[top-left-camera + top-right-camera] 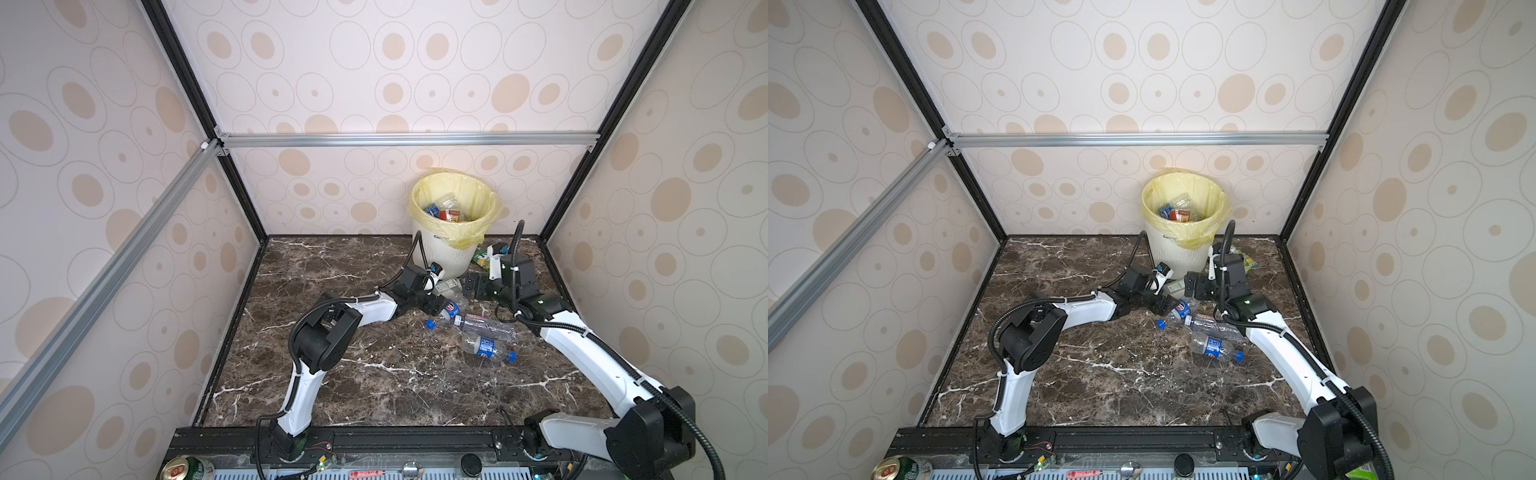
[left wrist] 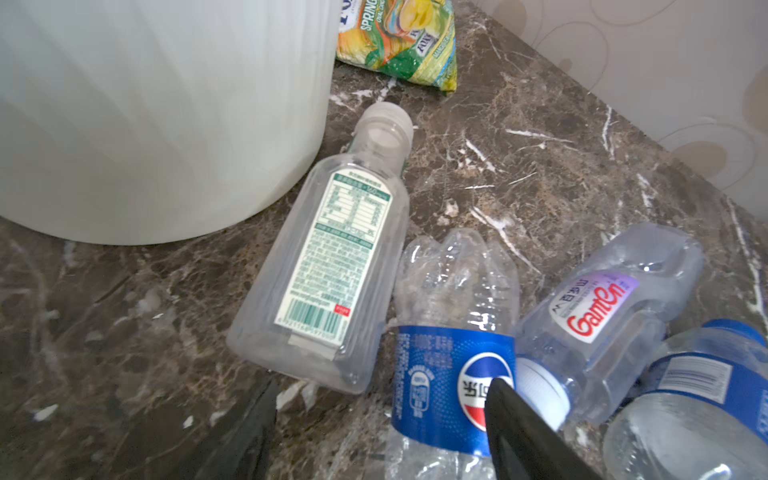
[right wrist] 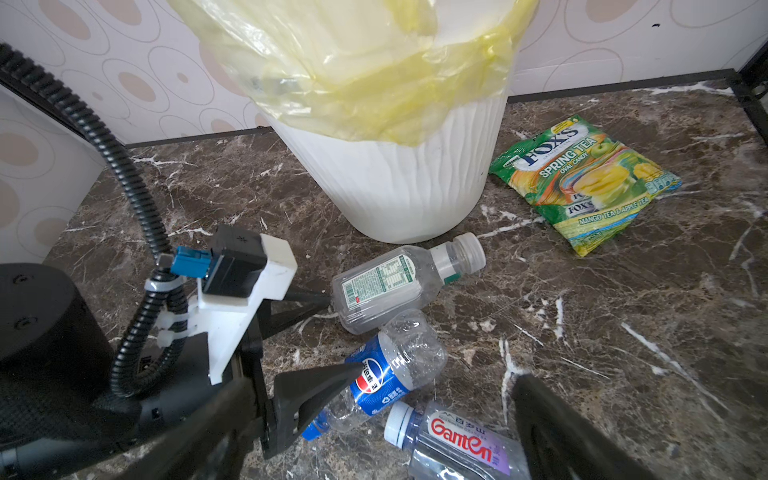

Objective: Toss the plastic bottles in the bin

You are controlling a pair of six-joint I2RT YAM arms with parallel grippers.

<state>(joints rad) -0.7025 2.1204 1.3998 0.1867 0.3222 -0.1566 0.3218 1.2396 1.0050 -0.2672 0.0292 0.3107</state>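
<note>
Bottles [image 1: 485,347] flat on the table [image 1: 332,374] at the foot of the bin [image 1: 444,253], more already inside. Left gripper [image 3: 345,332] low among them, jaws apart: one fingertip close to the green-labelled bottle [image 3: 386,286] at its base, the other over the Pepsi bottle [image 3: 374,382], probably lining up a pinch. Right gripper [image 1: 473,286] spread wide, empty, near the Ganten bottle [image 3: 461,449], seemingly waiting. Snack packet [image 3: 586,183] beside the bin, no bottle.
</note>
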